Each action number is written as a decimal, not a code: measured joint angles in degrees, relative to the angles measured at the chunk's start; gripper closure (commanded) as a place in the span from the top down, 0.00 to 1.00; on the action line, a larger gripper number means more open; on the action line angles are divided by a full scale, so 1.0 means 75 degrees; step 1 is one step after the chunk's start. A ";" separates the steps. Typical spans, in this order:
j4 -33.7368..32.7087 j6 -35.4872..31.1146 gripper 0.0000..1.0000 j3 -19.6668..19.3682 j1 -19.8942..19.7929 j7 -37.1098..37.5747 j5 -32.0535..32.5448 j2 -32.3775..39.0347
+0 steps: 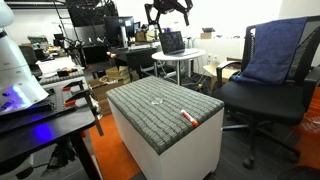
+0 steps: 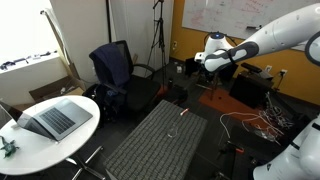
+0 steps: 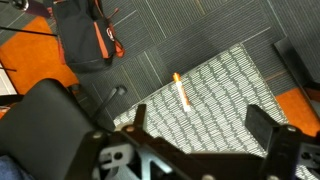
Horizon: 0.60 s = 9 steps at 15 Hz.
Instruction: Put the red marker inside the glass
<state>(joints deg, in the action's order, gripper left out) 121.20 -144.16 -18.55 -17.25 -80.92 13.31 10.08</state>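
Right, in an exterior view the gripper (image 1: 169, 14) hangs high at twelve o'clock, well above the grey carpeted block (image 1: 140, 100). The red marker (image 1: 188, 118) lies flat on that top near its front edge, at about four o'clock from the glass (image 1: 157, 101), which shows only as a faint round rim; the two are apart. In an exterior view the white arm (image 2: 270, 35) reaches in from two o'clock with the gripper (image 2: 203, 63) up over the block (image 2: 150, 145), and the marker (image 2: 183, 112) is a red speck at its far end; the glass shows only faintly here. In the wrist view the gripper (image 3: 200, 116) has its jaws wide apart, with the marker (image 3: 180, 92) at twelve o'clock of the gap, down on the ribbed top (image 3: 230, 85).
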 measured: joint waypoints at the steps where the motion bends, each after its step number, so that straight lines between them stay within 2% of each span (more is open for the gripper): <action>1: -0.0003 -0.0002 1.00 0.0040 -0.0048 -0.0008 -0.0062 0.0102; 9: -0.0046 -0.0002 1.00 0.0148 -0.0161 -0.0104 -0.0139 0.0351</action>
<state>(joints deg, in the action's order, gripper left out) 120.86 -144.17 -17.44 -18.46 -81.70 12.27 12.71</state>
